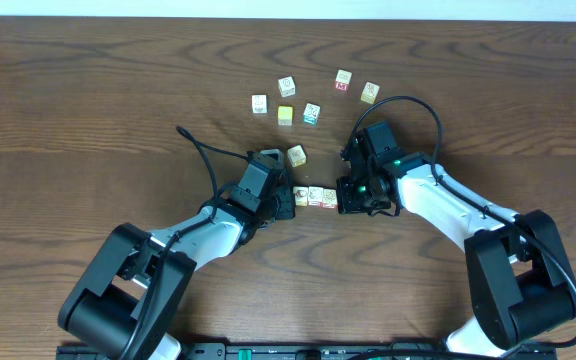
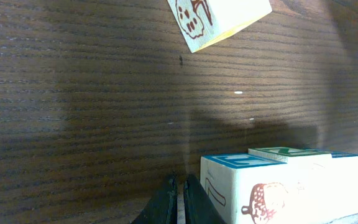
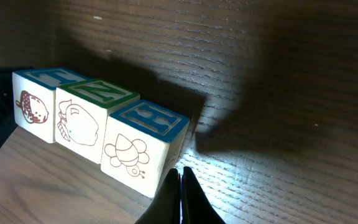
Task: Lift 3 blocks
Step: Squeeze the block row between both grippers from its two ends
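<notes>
Dark brown wood-grain table (image 1: 88, 90) fills every view.

Left gripper (image 1: 290, 200) is fully closed with nothing between its jaws. In the left wrist view its black fingers (image 2: 163, 202) meet at the bottom edge, and the end of the block row (image 2: 278, 186) stands just to their right. Right gripper (image 1: 342, 197) is likewise closed and empty. In the right wrist view its fingers (image 3: 194, 196) come together just beside the lower corner of the nearest block.

Between the two grippers sit the three small pale wooden picture blocks (image 1: 315, 196), set face to face in one straight row. The long axis of the row runs from one gripper to the other, with the robot's-right end slightly nearer the robot. One gripper stands at each end of the row.

Lettered faces point away from the robot, framed blue, green, blue. Top faces carry line drawings:
- a bee on the nearest block (image 3: 132, 155)
- an apple on the middle block (image 3: 79, 127)
- a strawberry on the farthest block (image 3: 33, 107)

Whether the row rests on the table or hangs clear of it cannot be told.

A cream wooden cube (image 1: 296, 155) lies just beyond the left gripper, turned off square. Farther out lie a plain yellow cube (image 1: 285, 115), a cube with teal markings (image 1: 311, 113) and four more pale cubes in a loose arc (image 1: 343, 80).
</notes>
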You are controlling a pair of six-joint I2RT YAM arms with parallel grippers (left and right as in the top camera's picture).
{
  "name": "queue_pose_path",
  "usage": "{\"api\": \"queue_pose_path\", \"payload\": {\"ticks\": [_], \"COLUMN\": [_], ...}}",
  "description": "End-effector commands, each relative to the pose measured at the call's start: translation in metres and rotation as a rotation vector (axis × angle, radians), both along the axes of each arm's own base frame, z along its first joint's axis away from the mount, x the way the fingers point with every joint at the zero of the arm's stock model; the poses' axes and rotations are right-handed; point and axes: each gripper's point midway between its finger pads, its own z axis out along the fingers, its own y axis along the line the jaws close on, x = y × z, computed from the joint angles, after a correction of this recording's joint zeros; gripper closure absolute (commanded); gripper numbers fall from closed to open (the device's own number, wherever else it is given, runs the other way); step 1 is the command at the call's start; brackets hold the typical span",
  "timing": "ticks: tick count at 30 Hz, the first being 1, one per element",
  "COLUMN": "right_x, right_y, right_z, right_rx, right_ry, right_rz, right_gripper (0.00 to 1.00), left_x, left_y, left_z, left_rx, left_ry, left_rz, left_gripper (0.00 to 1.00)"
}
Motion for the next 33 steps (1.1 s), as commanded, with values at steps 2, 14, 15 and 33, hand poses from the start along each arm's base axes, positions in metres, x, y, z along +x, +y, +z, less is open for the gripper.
{"api": "queue_pose_path", "payload": {"ticks": [2, 14, 15, 33], "right_x": [0.004, 0.006, 0.007, 0.011], "right_y": [-0.003, -0.005, -0.004, 0.008], "right_z": [-0.003, -0.003, -0.003, -0.026], "right_rx": [-0.027, -0.038, -0.037, 0.011], "right_ry": [-0.005, -0.011, -0.015, 0.007], "right_rz": [-0.016, -0.027, -0.028, -0.004], "right_gripper": [0.99, 0.99, 0.99, 0.99], "left_x": [0.004, 0.002, 0.002, -0.003], "left_y": [-0.003, -0.007, -0.007, -0.013], "left_z": [0.002, 0.003, 0.003, 0.004], "left_rx": [-0.004, -0.019, -0.019, -0.038], "left_ry": [-0.007, -0.002, -0.002, 0.008], "left_rz": [-0.023, -0.045, -0.045, -0.092], "left_gripper": [0.93, 0.93, 0.93, 0.93]}}
